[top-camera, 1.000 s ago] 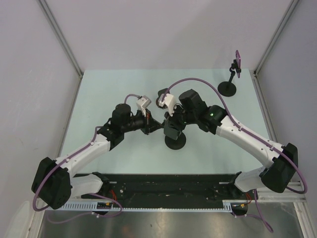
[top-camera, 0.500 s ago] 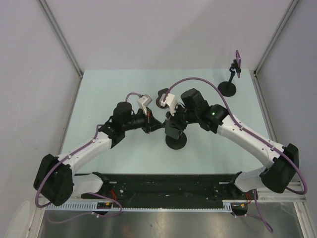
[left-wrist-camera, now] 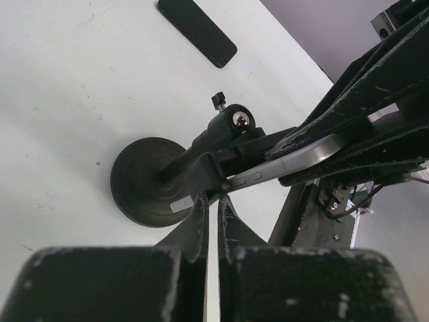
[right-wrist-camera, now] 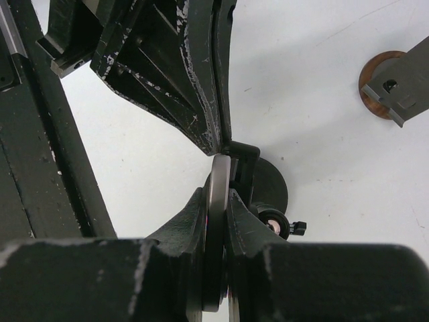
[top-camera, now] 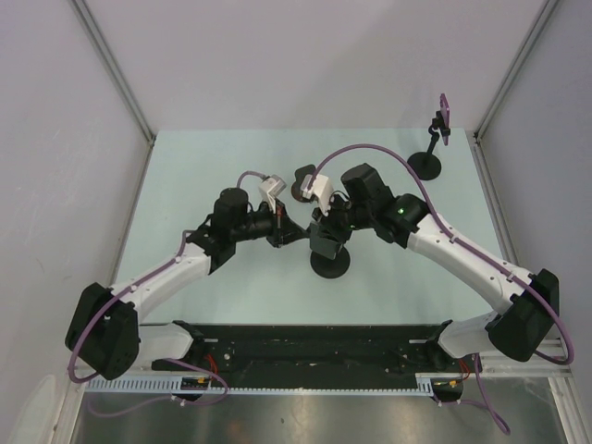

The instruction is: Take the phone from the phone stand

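The phone (right-wrist-camera: 219, 176) shows edge-on as a grey slab, held in the clamp of a black phone stand with a round base (top-camera: 330, 266) at the table's middle. My right gripper (right-wrist-camera: 218, 196) is shut on the phone, one finger on each face. In the left wrist view the phone (left-wrist-camera: 295, 159) runs right from the stand's clamp, above the base (left-wrist-camera: 144, 181). My left gripper (left-wrist-camera: 213, 199) is shut, its tips pressed against the clamp beside the phone's edge. In the top view the left gripper (top-camera: 294, 234) and the right gripper (top-camera: 326, 242) meet over the stand.
A second black stand (top-camera: 425, 166) holding a purple phone (top-camera: 444, 108) is at the back right corner. A brown disc (right-wrist-camera: 377, 82) with a grey block lies beyond the stand. A flat black slab (left-wrist-camera: 198, 31) lies on the table farther off.
The left arm has pushed a little to the right towards the stand. The right gripper, phone and stand have shifted slightly right and back.
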`<state>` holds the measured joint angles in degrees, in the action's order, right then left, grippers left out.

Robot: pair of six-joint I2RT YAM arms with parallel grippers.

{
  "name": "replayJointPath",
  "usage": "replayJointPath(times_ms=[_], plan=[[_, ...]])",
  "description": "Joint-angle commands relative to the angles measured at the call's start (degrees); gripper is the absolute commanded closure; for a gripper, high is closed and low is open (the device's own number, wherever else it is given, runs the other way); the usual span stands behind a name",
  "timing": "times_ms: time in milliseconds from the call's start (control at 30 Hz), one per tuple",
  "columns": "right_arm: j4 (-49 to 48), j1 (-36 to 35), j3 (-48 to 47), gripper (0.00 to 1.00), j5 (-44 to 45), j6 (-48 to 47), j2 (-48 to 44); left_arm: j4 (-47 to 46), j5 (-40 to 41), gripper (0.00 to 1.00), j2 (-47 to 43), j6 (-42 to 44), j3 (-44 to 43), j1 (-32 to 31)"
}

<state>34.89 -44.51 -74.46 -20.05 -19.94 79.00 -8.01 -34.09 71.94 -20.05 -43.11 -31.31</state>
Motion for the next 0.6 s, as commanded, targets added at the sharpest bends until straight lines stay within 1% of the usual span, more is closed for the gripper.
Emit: replayJointPath(times_ms=[0, 300, 567], plan=[[2.9, -4.18, 0.63, 1.0, -25.47, 0.7, -1.66, -3.5, 11.85, 0.99, 4.79, -0.25, -2.68, 0.99], [3.33, -3.92, -0.34, 1.0, -29.16, -1.23, -0.78, -3.5, 10.8, 1.0, 7.33, -0.07, -4.35, 0.55], [5.45, -4.09, -2.62, 1.0, -31.01, -3.08, 0.71, -3.42, 13.87, 1.0, 9.44, 0.45, -6.1, 0.64]])
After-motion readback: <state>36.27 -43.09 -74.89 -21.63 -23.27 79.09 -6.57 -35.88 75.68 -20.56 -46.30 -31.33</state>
